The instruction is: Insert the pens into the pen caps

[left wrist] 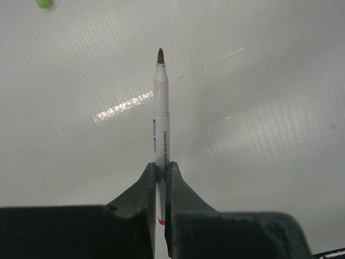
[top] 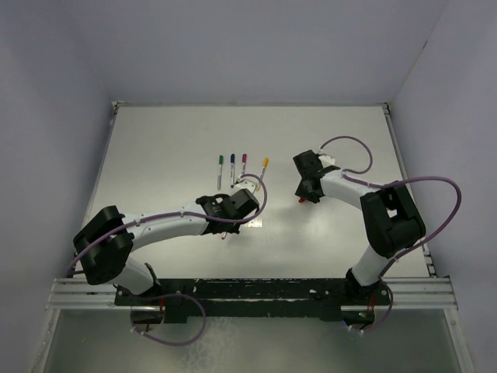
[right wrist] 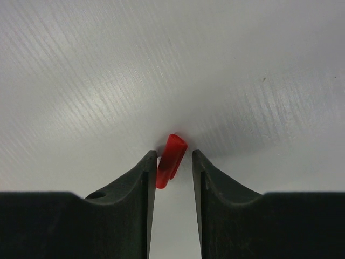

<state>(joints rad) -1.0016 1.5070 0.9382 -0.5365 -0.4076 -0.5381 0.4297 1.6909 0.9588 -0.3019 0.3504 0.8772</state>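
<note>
A: Near the middle of the table (top: 155,140), why does the left gripper (left wrist: 160,165) clamp the red-tipped pen (left wrist: 161,108) by its tail?

B: So its tip juts free for capping; the right gripper (right wrist: 173,154) (jaws narrow, not yet pinching) straddles the red cap (right wrist: 170,157), lying right of centre, probably to lift it.

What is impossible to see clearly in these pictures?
Top view: the right fingers hide most of the small red plastic cap.
Left wrist view: the thin white marker pen's print is blurred; the top edge cuts a green object.
Right wrist view: one finger hides the cap's lower end.
</note>
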